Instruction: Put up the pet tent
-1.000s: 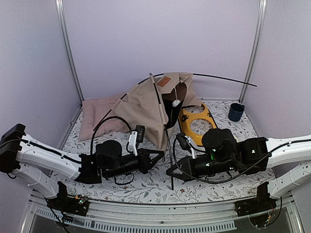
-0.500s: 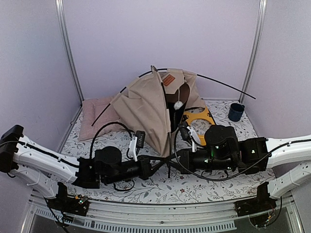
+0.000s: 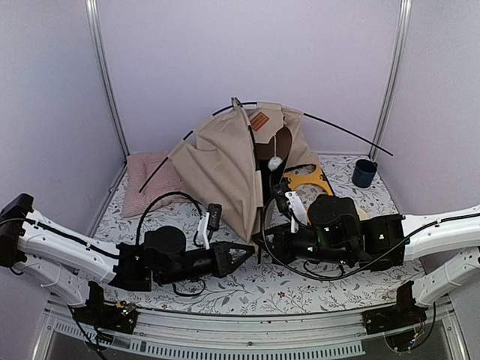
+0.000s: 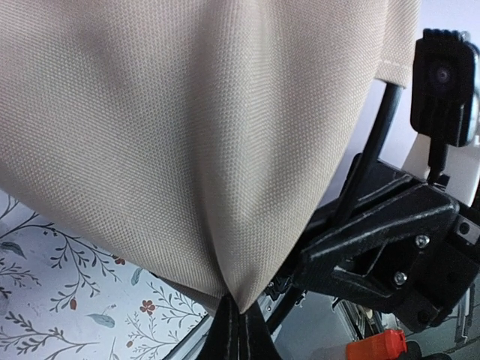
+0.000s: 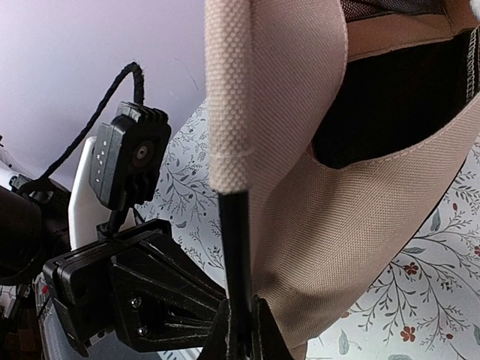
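The pet tent (image 3: 225, 161) is tan fabric with a brown label (image 3: 259, 121), a white pom-pom (image 3: 275, 162) and a dark doorway, half raised at mid-table. One thin black pole (image 3: 337, 127) sticks out to the right. My left gripper (image 3: 249, 251) meets the tent's near bottom corner; in the left wrist view it (image 4: 238, 334) is shut on the pinched tip of the tent fabric (image 4: 210, 135). My right gripper (image 3: 260, 241) sits close beside it; in the right wrist view it (image 5: 244, 334) is shut on a black pole (image 5: 235, 247) that comes out of a fabric sleeve (image 5: 227, 97).
A pink checked cushion (image 3: 146, 180) lies at the back left, partly under the tent. A yellow bowl stand (image 3: 307, 180) lies behind the right arm and a dark blue cup (image 3: 364, 172) stands at the back right. The table has a floral cloth (image 3: 247, 289).
Both grippers have come together near the table's middle. The right one moved back with the pole, and the tent has risen and spread more upright.
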Controlling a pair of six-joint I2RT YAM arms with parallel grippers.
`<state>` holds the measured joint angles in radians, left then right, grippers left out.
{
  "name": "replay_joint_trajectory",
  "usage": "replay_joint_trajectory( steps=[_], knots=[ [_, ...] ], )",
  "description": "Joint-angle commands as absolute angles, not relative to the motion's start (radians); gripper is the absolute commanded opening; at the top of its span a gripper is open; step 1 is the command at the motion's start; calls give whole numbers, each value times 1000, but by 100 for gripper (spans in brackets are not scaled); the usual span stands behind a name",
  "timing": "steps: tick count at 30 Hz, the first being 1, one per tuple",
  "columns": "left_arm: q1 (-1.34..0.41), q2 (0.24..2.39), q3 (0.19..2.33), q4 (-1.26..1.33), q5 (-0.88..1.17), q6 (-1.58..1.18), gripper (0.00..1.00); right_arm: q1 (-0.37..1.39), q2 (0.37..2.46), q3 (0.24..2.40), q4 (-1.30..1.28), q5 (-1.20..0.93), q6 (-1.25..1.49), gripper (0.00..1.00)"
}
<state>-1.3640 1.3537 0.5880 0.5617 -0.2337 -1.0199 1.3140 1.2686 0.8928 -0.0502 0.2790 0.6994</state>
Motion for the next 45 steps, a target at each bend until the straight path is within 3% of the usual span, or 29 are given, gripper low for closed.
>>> replay_joint_trajectory(
  steps=[1, 45],
  knots=[
    [-1433, 1366, 564, 413, -65, -1046, 0, 1260, 1256, 969, 143, 483, 657, 0],
    [-1422, 1314, 615, 348, -8, -1132, 0, 1234, 1323, 939, 160, 481, 594, 0]
  ],
)
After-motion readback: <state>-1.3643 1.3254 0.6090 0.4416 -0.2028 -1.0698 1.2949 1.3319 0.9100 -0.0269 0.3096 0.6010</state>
